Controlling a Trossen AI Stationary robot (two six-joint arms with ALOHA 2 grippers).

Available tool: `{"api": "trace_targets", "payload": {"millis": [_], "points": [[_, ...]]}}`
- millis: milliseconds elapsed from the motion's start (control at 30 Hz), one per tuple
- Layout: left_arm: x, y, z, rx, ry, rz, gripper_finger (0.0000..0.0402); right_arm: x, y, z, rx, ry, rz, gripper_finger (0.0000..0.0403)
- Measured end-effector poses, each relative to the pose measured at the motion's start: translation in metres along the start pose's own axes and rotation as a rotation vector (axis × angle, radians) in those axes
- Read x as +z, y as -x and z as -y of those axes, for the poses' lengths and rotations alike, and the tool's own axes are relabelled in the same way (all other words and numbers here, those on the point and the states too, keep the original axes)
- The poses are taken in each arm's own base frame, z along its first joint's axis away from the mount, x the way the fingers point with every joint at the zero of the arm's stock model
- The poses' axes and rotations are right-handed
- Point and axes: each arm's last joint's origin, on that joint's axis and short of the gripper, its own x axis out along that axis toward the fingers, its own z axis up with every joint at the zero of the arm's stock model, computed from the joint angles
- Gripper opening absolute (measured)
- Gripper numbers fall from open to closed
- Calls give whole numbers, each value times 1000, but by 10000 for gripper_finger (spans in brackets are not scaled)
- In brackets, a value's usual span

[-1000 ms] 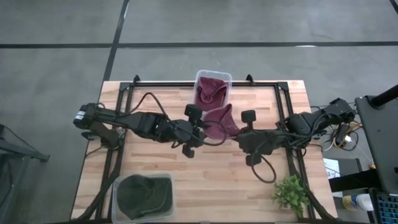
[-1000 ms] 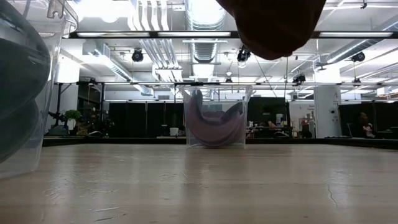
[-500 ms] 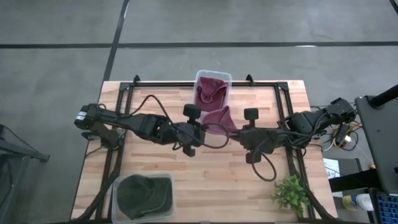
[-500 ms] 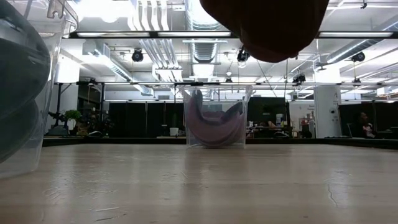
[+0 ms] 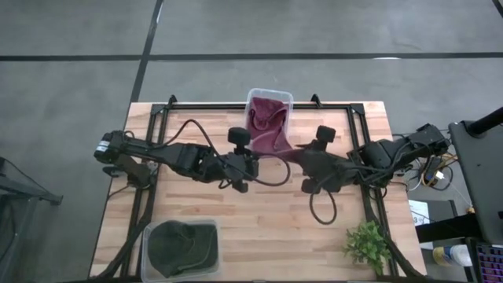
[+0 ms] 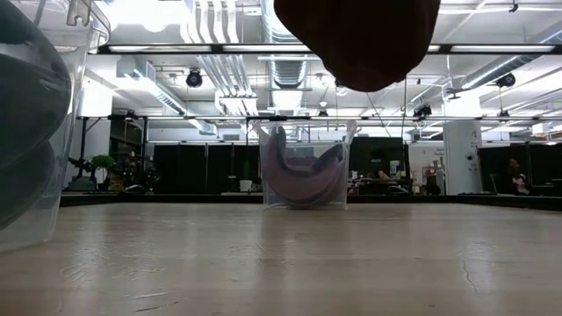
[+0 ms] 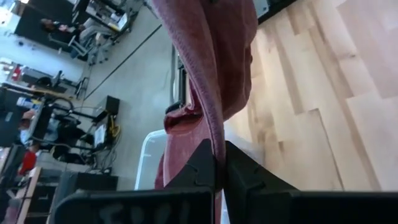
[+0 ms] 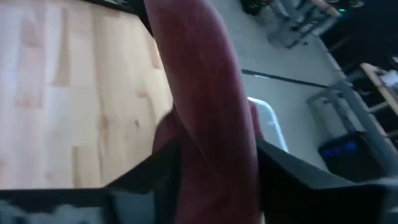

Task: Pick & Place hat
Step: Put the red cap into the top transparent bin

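low view: maroon hat (image 6: 360, 39) top cut off

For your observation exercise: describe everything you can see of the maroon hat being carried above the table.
The maroon hat is soft, limp cloth, held in the air between both arms, just in front of the clear bin that already holds another maroon hat. The left hand is shut on its edge, and the right hand is opening on the other side. In the low view it hangs as a dark rounded bulge, clear of the wooden tabletop.
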Motion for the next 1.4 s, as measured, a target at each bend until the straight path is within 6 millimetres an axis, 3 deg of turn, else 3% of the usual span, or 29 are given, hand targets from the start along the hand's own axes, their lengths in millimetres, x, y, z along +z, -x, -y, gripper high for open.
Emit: {"api": "trace_targets", "payload": {"millis": [200, 400, 567, 733, 967, 1200, 1400], "points": [[-4, 0, -2, 92, -42, -72, 6, -9, 1, 3, -69, 15, -63, 242], [-11, -6, -16, 243, -60, -169, 6, -18, 2, 6, -95, 48, -122, 283], [-22, -14, -32, 460, -25, -305, 6, -18, 2, 6, -97, 19, -122, 298], [-31, -29, -44, 423, 66, -307, 6, -18, 2, 6, -98, 16, -122, 297], [-47, -68, -52, 463, 122, -396, 6, -18, 2, 6, -99, -8, -120, 287], [-55, -106, -32, 372, 28, -456, 7, -19, 1, 5, -102, -34, -123, 281], [-59, -125, -6, 295, -114, -512, 7, -22, -2, 3, -106, -22, -132, 283]]}}
